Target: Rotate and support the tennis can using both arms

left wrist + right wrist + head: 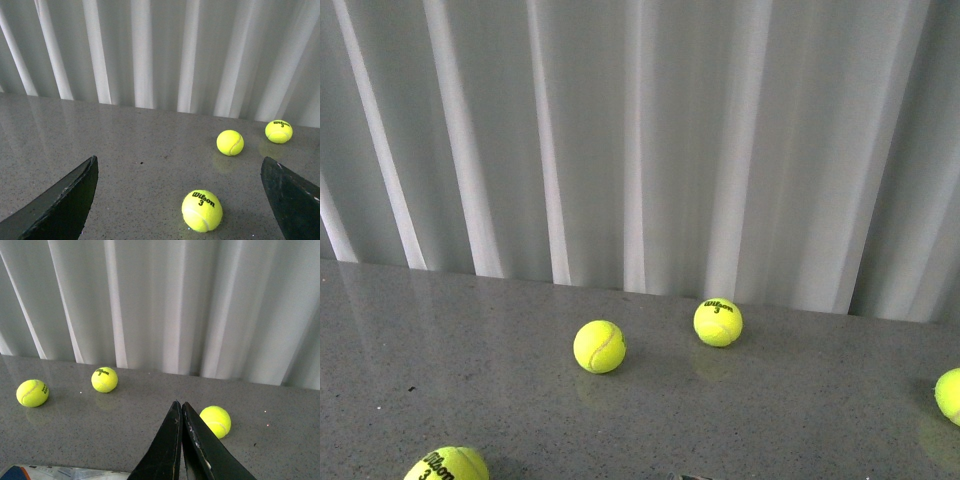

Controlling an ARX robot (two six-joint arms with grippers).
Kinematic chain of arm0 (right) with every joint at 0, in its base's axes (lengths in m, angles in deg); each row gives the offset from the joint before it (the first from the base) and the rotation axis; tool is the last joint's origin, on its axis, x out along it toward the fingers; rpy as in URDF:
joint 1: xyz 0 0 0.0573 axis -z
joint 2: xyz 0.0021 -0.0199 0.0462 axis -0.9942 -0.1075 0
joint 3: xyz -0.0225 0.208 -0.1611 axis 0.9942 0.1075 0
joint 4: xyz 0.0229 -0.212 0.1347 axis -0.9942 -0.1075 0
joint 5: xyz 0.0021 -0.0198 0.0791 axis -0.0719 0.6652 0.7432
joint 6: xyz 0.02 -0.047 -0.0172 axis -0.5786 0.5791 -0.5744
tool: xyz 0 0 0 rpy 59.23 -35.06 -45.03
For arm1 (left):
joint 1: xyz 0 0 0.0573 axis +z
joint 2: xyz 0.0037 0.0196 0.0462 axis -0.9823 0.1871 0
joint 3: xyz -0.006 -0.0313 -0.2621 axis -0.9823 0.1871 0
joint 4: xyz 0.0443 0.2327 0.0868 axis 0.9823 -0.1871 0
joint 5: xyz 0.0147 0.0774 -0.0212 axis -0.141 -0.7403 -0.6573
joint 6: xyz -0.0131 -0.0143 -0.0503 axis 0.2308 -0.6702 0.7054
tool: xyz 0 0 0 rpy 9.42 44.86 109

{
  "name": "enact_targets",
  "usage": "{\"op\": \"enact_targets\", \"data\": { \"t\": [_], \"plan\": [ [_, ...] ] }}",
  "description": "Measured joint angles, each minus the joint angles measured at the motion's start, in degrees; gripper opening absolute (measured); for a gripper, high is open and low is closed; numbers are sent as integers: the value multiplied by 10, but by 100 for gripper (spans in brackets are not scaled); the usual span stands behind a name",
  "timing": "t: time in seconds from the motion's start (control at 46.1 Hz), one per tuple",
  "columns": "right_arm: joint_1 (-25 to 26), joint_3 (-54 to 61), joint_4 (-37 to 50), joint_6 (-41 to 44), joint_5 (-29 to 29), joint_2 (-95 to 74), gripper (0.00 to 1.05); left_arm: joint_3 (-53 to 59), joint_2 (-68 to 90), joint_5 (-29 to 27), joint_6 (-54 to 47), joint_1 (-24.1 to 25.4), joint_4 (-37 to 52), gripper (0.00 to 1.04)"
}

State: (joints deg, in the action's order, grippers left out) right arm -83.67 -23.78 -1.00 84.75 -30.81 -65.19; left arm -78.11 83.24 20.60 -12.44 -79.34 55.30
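Observation:
A strip of the tennis can, clear plastic with a blue and orange patch, shows only at the edge of the right wrist view, lying low beside my right gripper. That gripper is shut, its black fingers pressed together with nothing between them, above the grey table. My left gripper is open wide, and only its two black fingertips show. A tennis ball marked Wilson 3 lies on the table between them, touching neither. Neither arm shows in the front view.
Several yellow-green tennis balls lie loose on the grey speckled table: one mid-table, one near the back, one at the right edge, one at front left. A white pleated curtain closes the back.

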Motion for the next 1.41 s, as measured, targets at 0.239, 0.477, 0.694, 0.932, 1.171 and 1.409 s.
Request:
{"op": "enact_targets", "data": {
  "t": [0.239,0.477,0.694,0.932,1.171,1.409],
  "plan": [
    [0,17,-31,0,0,49,3,0,0,0,0,0,0,98],
    [0,45,-55,0,0,105,3,0,0,0,0,0,0,98],
    [0,45,-95,0,0,148,3,0,0,0,0,0,0,98],
    [0,44,-154,0,0,202,3,0,0,0,0,0,0,98],
    [0,44,-224,0,1,273,3,0,0,0,0,0,0,98],
    [0,44,-224,0,1,273,28,0,-1,0,0,0,0,98]
  ]
}}
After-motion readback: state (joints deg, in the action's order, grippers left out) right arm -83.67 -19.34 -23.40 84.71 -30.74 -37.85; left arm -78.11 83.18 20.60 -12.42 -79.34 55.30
